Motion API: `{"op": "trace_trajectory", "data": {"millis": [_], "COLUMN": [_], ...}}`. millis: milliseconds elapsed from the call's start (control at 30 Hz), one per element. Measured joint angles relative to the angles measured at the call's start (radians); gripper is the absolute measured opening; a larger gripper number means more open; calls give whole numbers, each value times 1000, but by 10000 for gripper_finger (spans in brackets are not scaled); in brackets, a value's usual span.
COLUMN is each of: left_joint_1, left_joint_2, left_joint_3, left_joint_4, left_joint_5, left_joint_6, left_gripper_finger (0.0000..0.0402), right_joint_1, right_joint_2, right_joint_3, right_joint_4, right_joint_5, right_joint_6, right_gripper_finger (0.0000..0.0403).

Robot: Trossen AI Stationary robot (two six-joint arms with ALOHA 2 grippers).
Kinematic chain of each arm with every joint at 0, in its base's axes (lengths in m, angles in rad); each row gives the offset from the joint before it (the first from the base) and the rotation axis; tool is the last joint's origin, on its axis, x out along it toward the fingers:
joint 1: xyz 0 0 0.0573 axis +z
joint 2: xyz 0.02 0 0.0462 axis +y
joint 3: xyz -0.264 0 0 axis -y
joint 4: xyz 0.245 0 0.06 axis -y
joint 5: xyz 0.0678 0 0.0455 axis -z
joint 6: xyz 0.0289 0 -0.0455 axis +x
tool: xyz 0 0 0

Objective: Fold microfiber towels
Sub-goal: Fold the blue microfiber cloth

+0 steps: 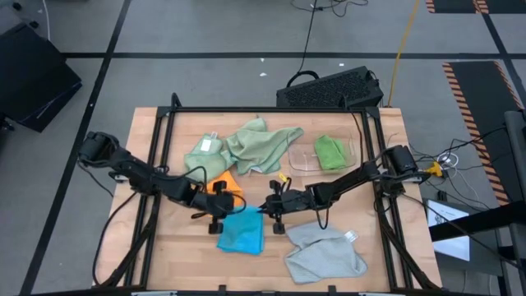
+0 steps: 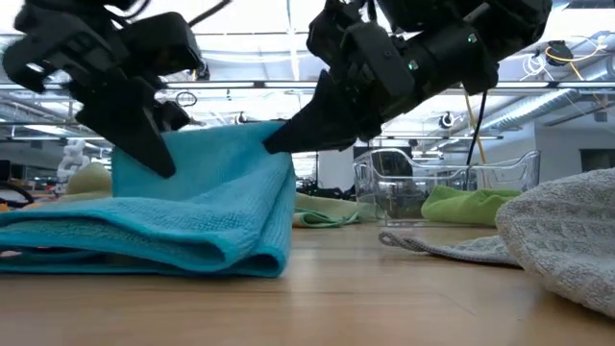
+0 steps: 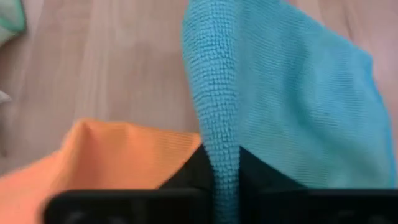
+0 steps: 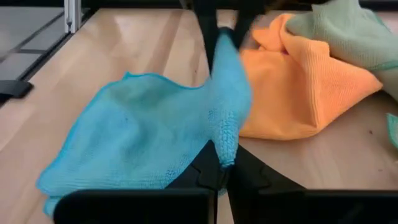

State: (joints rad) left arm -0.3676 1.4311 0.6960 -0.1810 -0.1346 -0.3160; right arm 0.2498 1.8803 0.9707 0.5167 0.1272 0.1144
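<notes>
Six microfiber towels lie on the worktop [image 1: 164, 247], counted by colour around the one clear tray [image 1: 302, 156]: one bright green towel [image 1: 330, 152] inside it, two pale sage green towels [image 1: 265, 145] [image 1: 205, 154] just beside it, one orange towel [image 1: 228, 182] and one bright blue towel [image 1: 242, 232] farther out, one light grey towel [image 1: 325, 252] nearest the front edge; two robot arms, one claw each
</notes>
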Motion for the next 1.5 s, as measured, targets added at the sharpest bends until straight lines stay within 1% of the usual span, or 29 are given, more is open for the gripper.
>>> {"op": "trace_trajectory", "data": {"millis": [33,67,200,267,367,500,567,667,800,833,900,933,1000,1100,1167,1233,1300,1400,1433,1500], "left_joint_1": [-19,-42,-157,-214,-288,-345,-350,-332,-277,-261,-223,-208,-182,-181,-207,-230,-254,-273,-274,-264], "left_joint_2": [0,0,0,3,7,53,80,103,103,101,98,98,103,121,118,118,118,122,124,125], "left_joint_3": [0,0,0,0,1,2,7,11,10,10,10,10,10,10,10,10,10,10,10,10], "left_joint_4": [1,3,38,75,114,144,170,155,127,121,121,116,94,101,136,164,188,192,180,149], "left_joint_5": [-21,-54,-239,-307,-360,-438,-454,-545,-698,-718,-707,-676,-614,-566,-555,-548,-550,-585,-610,-669], "left_joint_6": [-31,-62,-145,-159,-184,-208,-186,-135,-15,9,45,49,28,-2,0,0,0,-1,0,0], "left_gripper_finger": [16,12,14,9,6,8,9,9,9,9,10,10,10,10,10,10,10,10,10,10], "right_joint_1": [5,10,48,76,111,145,159,159,128,118,95,84,70,69,74,73,74,74,73,70], "right_joint_2": [-4,-7,-8,-4,1,0,0,0,-7,-7,-9,-9,-9,-9,-10,-11,-11,-11,-11,-11], "right_joint_3": [0,0,0,1,1,2,2,2,0,0,0,0,0,0,0,0,0,0,0,0], "right_joint_4": [-6,-2,52,65,55,75,56,42,38,33,8,-6,-38,-73,-79,-88,-91,-86,-84,-74], "right_joint_5": [2,4,4,40,135,187,263,406,504,525,541,538,525,511,457,362,317,340,364,454], "right_joint_6": [3,-1,-95,-144,-139,-132,-152,-203,-329,-348,-368,-367,-350,-312,-293,-283,-264,-271,-290,-330], "right_gripper_finger": [7,7,7,7,7,7,7,7,7,7,7,7,7,7,7,8,9,9,9,9]}}
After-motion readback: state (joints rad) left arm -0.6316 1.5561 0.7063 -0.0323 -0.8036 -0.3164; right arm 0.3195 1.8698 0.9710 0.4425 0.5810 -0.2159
